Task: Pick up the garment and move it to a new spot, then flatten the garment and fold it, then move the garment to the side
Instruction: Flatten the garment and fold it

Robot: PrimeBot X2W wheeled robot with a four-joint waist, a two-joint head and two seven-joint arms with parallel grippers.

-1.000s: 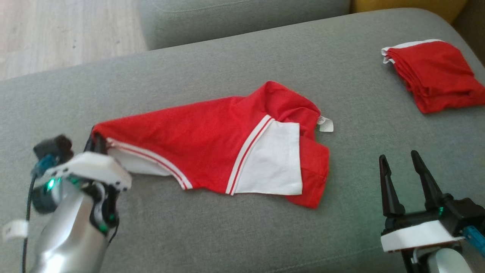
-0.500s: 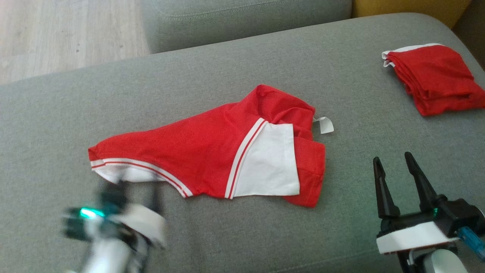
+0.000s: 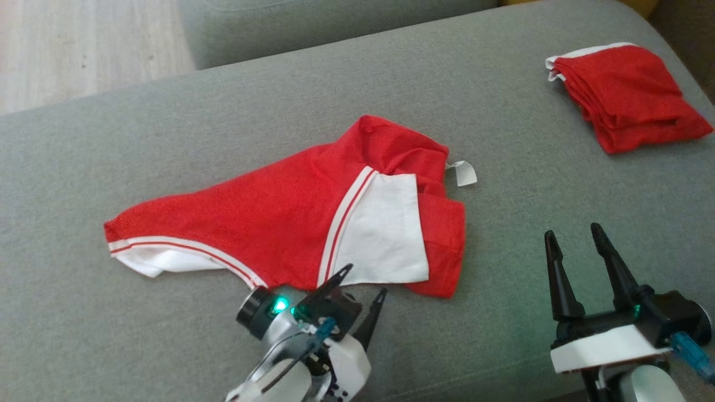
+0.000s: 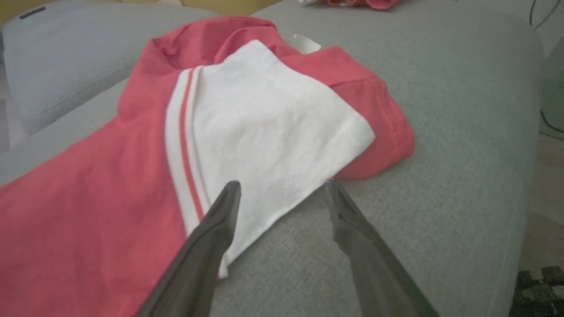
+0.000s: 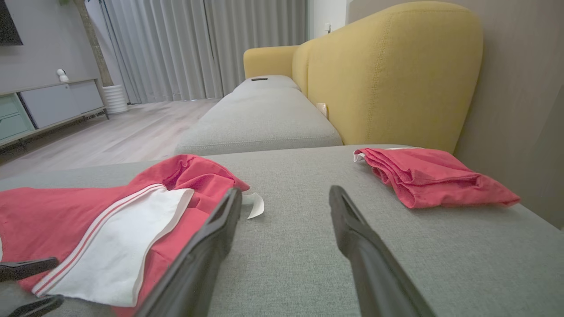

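Head view showed the garment (image 3: 268, 218) spread across the middle of the grey sofa cushion (image 3: 139, 346). Its long red body ran off to the left, and its white panel (image 3: 380, 240) was turned up at the near right.

A second earlier the left gripper (image 3: 366, 279) had been clamped on the garment's far-left end. It had since let go and swung right. Its fingers stood wide apart at the near edge of the white panel, pointing into it with nothing between them. In the left wrist view one finger lay over the panel beside its red stripes, and the other sat at the panel's corner above bare cushion. The released left end lay flat with its striped hem showing.

The right gripper (image 3: 573, 230) hung at the near right as before, well apart from the garment, its fingers wide and empty. A folded red pile (image 3: 625, 95) sat at the far right, and a small label (image 3: 463, 172) stuck out beside the garment's bunched far edge.

The move to a new spot looked unfinished and the flattening appeared to be under way. The crumpled right end, with the panel folded over it, seemed the next part to straighten.
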